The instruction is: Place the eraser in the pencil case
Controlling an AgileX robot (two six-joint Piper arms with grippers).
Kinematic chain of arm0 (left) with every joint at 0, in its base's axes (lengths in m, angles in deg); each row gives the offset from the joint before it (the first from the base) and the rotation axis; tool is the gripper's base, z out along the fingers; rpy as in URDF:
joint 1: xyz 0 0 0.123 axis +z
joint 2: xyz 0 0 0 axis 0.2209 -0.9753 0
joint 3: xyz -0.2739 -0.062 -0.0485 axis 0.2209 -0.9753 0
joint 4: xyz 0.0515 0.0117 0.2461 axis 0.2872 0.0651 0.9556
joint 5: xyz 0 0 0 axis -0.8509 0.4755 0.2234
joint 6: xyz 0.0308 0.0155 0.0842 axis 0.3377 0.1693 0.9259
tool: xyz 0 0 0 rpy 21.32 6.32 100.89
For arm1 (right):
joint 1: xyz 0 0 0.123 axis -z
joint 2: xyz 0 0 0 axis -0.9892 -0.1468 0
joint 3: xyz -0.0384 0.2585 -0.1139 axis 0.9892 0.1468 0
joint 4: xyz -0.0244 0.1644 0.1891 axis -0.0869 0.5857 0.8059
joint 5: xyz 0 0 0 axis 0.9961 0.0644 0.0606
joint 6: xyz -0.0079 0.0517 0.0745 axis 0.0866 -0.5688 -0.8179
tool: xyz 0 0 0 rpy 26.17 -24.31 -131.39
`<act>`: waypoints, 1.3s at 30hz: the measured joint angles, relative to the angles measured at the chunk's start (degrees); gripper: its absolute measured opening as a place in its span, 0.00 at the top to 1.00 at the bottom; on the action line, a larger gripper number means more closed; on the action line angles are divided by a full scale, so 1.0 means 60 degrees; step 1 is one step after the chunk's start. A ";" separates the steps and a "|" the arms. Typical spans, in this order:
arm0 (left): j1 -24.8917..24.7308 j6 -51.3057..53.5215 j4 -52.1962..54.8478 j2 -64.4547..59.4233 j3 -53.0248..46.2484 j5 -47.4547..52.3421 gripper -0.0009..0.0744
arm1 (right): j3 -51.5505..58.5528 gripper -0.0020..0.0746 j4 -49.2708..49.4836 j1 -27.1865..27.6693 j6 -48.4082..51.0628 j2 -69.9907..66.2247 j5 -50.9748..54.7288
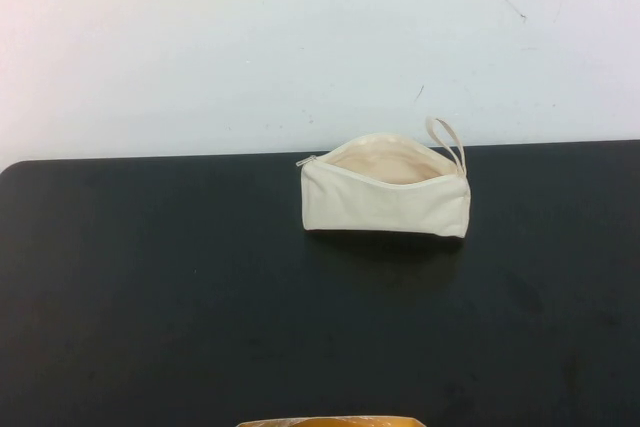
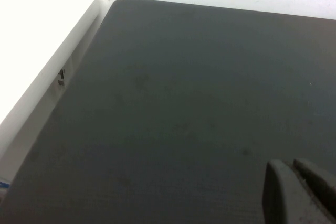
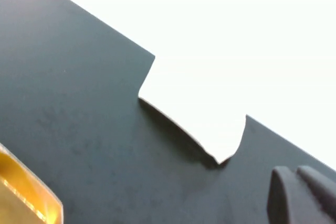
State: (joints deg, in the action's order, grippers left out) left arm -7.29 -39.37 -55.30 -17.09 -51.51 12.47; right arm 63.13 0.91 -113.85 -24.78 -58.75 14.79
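High view: pencil case (image 1: 385,205) lies crosswise, mouth unzipped, loop right; both tools (image 2: 299,192) (image 3: 302,195) appear narrowed.

Yellow object (image 1: 330,421) cut off at frame edge, both end effectors mostly cropped, pencil case (image 3: 199,103) overexposed

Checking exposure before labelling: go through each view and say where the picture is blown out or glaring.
High view: evenly lit, pencil case clear on the black table. Left wrist view: surroundings beyond the table edge wash to white; left end effector dark. Right wrist view: pencil case overexposed, merging with the background; right end effector shadowed.
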 joint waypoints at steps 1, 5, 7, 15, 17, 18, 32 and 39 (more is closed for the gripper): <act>0.0000 0.0000 0.0000 0.0000 0.0000 0.0000 0.99 | 0.0206 0.98 -0.0004 0.0000 -0.0023 0.0193 -0.0043; 0.0000 0.0000 0.0000 0.0000 0.0000 0.0000 0.99 | 0.1224 0.98 -0.0001 0.0000 -0.0064 0.0843 -0.0511; 0.0000 0.0000 0.0000 0.0000 0.0000 0.0000 0.99 | 0.1696 0.98 0.0267 0.0129 -0.0064 0.1203 -0.0596; 0.0000 0.0000 0.0000 0.0000 0.0000 0.0000 0.99 | 0.2986 0.98 0.0656 0.2723 -0.0025 0.3013 -0.0679; 0.0000 0.0000 0.0000 0.0000 0.0000 0.0000 0.99 | 0.3260 0.98 0.0672 0.3675 -0.0025 0.3434 -0.0679; 0.0000 0.0000 0.0000 0.0000 0.0000 0.0000 0.99 | 0.3425 0.98 0.0672 0.4121 -0.0025 0.3663 -0.0679; 0.0000 0.0000 0.0000 0.0000 0.0000 0.0000 0.99 | 0.4733 0.98 0.0365 0.5624 -0.1221 0.4651 0.0370; 0.0000 0.0000 0.0000 0.0000 0.0000 0.0000 0.99 | 0.4733 0.98 0.0194 0.5624 -0.1264 0.4651 0.0592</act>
State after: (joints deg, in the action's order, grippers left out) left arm -7.29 -39.37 -55.30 -17.09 -51.51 12.47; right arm 91.53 2.07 -80.10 -32.37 -30.84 18.34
